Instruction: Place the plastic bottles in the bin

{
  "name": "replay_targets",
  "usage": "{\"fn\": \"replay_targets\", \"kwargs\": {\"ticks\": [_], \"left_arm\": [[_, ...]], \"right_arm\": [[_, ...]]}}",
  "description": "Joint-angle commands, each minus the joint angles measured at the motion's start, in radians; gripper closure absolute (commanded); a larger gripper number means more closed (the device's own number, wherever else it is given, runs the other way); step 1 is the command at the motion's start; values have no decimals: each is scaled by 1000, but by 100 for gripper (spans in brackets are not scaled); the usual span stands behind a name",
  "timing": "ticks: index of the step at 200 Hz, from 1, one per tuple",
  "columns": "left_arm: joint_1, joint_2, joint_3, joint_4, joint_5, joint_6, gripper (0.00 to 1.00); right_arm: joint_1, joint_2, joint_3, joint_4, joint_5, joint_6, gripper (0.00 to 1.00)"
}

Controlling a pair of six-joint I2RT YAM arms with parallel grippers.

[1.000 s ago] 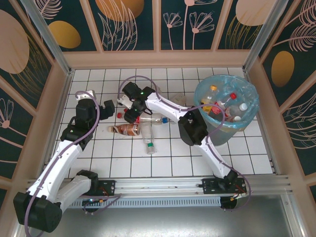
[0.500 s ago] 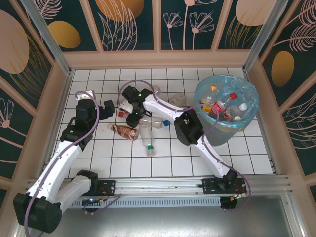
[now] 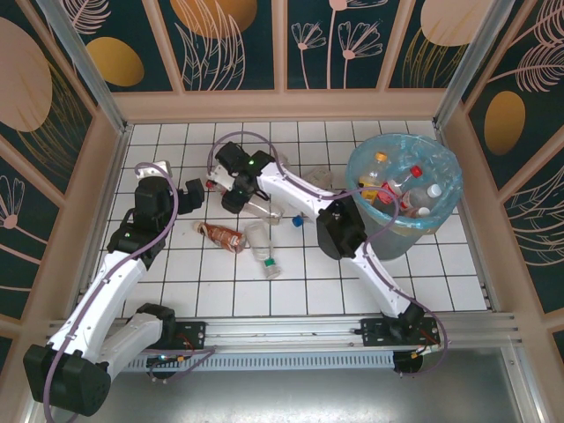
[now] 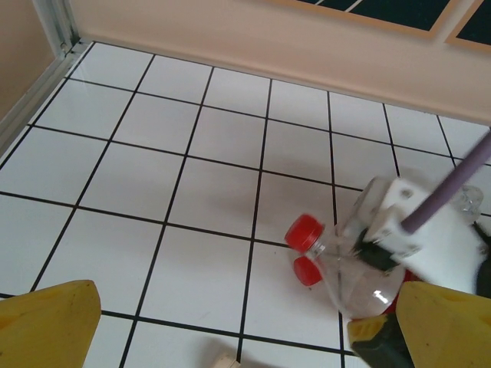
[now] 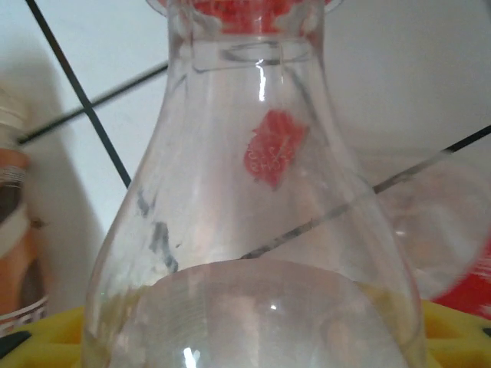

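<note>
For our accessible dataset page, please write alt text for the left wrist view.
The right gripper holds a clear bottle with a red cap over white floor tiles. The left gripper's yellow fingertips stand wide apart in the bottom corners.

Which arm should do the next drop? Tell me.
Right. The right gripper seems clamped on a bottle, and the bin stands on its side; the left gripper is open, empty.

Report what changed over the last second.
The right claw, shut on a clear red-capped bottle, moved a little toward the far wall. The brown bottle turned askew. The left claw and the bin stayed put.
</note>
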Motion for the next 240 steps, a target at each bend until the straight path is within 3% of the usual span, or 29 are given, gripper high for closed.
{"fn": "replay_targets", "kwargs": {"ticks": [1,18,50,73,109,161,181,240], "left_arm": [[4,16,50,35,13,37,2],[4,31,82,48,48,46,4],[4,49,131,133,282,31,10],[-23,59,144,242,411,-17,14],[-252,147,261,296,354,53,13],[-507,347,400,417,440,87,14],[-553,394,419,437,447,92,14],[-565,402,391,430,385,101,13]], "right_arm": [[-15,-191,33,61,-12,36,45],[-18,-286,8,98,-12,58,47],[-18,-523,-130,267,6,108,51],[-19,-752,-328,472,64,132,53],[-41,-1164,-778,879,270,76,53],[-260,-1517,-1099,908,457,162,53],[-328,-1609,-1230,916,434,217,53],[-545,-1659,-1457,942,161,393,51]]}}
